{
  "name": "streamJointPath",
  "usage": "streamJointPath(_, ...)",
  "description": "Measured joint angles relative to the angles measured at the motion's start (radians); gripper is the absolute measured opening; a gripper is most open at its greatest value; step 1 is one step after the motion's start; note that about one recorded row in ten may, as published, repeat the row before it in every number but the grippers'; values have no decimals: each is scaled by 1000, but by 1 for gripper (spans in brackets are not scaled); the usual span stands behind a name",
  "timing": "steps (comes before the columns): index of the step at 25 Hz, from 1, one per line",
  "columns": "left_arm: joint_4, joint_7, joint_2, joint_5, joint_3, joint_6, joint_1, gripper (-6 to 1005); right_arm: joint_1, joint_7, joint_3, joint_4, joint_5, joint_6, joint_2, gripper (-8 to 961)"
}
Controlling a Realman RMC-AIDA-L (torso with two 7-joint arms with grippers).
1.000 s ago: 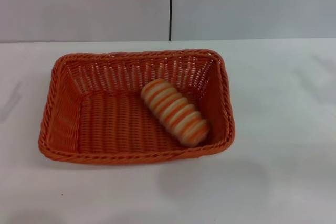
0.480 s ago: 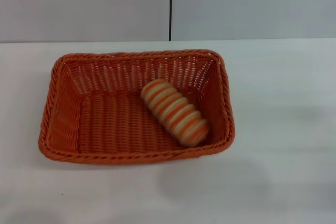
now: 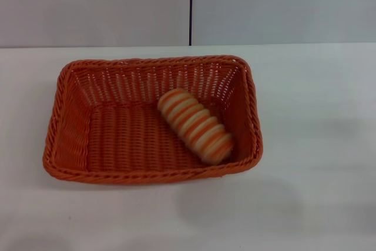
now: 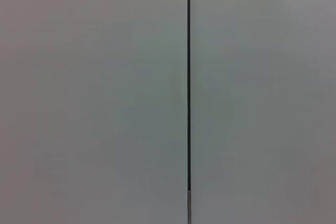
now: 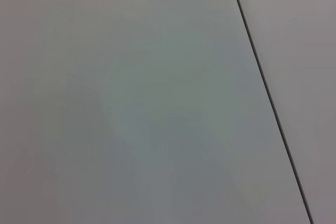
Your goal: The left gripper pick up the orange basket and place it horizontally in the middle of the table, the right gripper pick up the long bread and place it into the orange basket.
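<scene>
- Nearest the robot, a bare strip of white tabletop [image 3: 188, 221] runs in front of the orange basket [image 3: 117, 174]; no arm or claw shows on it.
- The orange basket sits flat with its long side across the view, about in the middle of the tabletop, so the left claw's part looks done.
- Inside the basket, the long bread [image 3: 195, 125] lies on the woven floor in the right half, slanting from the middle toward the near right corner, its near end close to the right wall. The right claw's part also looks done.
- Nothing of the task appears left, judging from how things lie.
- Beyond the basket, more tabletop, then a grey wall with a dark vertical seam [image 3: 191, 7].
- Neither claw is in view; both wrist views show only that wall and seam, so I cannot tell their opening or how far they stand from the basket.
</scene>
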Motion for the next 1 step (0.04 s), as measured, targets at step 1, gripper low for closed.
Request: streamJointPath(1, -4, 1, 0, 0, -1, 0, 0, 815, -1, 0, 0, 0, 0, 0, 0, 733)
